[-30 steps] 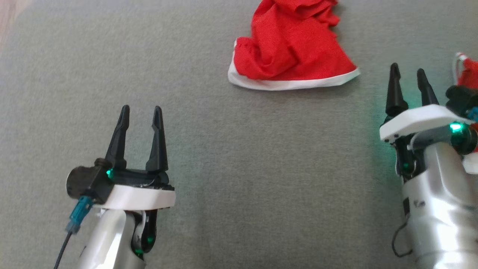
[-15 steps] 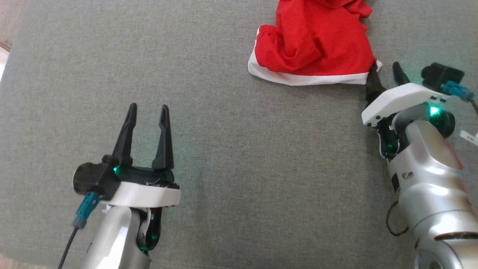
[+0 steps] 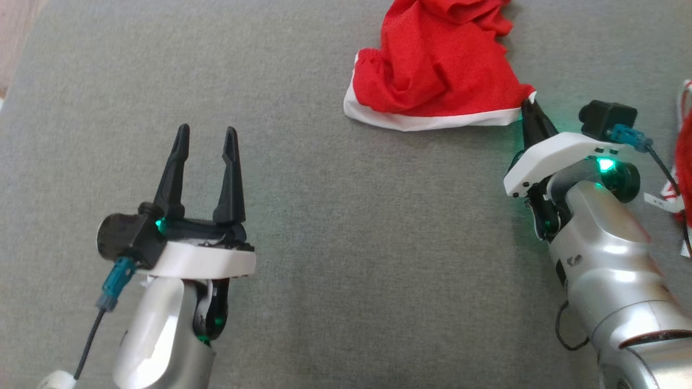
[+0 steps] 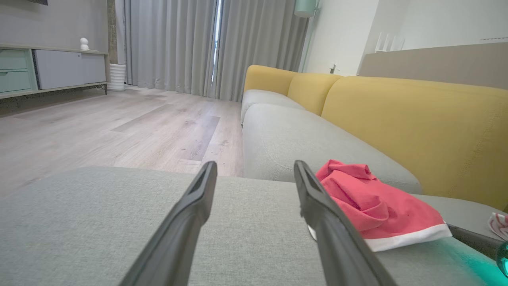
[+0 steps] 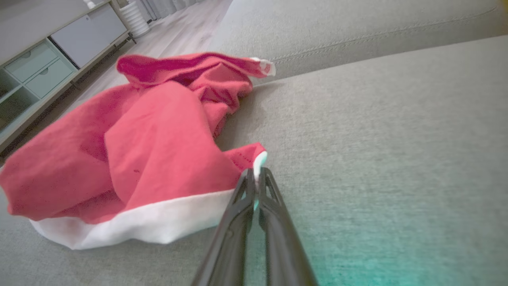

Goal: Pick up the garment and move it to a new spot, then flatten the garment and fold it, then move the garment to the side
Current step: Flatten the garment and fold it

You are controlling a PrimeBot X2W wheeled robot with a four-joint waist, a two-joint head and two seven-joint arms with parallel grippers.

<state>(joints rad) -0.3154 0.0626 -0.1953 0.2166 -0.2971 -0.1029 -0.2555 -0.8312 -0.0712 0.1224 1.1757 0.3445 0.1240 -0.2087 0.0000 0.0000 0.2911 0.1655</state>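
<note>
Left pincer (image 3: 207,129) hangs wide open over the grey cushion (image 3: 346,259), nothing in it. The red garment (image 3: 432,70) lies crumpled toward the cushion's far side, and the right pincer (image 3: 527,108) is pinched tight on its white-trimmed right corner.

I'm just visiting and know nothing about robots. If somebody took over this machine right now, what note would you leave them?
Right gripper: shut, pinching the white-hemmed corner of the red garment.
Left gripper: open, holding nothing, over the grey cushion, apart from the garment.
Garment: crumpled on the cushion, not lifted.
Done: corner gripped.
Left: lift and move it to a new spot, flatten, fold, set aside.
</note>
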